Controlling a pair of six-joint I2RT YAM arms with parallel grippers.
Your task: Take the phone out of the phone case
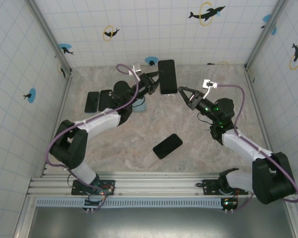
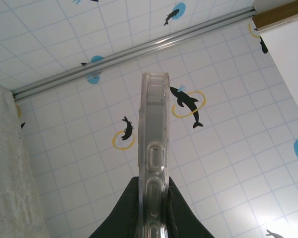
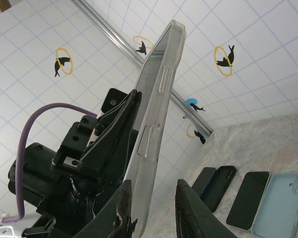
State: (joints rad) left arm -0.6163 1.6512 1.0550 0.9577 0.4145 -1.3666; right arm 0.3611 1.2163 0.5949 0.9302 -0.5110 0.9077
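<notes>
A dark phone in a clear case (image 1: 167, 77) is held up in the air near the back wall, and my left gripper (image 1: 154, 83) is shut on its left long side. In the left wrist view the clear case (image 2: 153, 139) stands edge-on and rises from between the black fingers (image 2: 120, 213) of the left gripper (image 2: 153, 210). My right gripper (image 1: 182, 93) is open just to the right of it. In the right wrist view the case edge (image 3: 156, 99) runs down between the fingers of the open right gripper (image 3: 154, 213), close to the left fingertip (image 3: 121, 208).
A bare black phone (image 1: 167, 146) lies mid-table. Two dark phones (image 1: 92, 101) (image 1: 105, 99) and a light blue case (image 1: 139, 105) lie at the back left. The right wrist view shows the light blue case (image 3: 280, 203) beside dark phones (image 3: 247, 198). Tiled walls enclose the table.
</notes>
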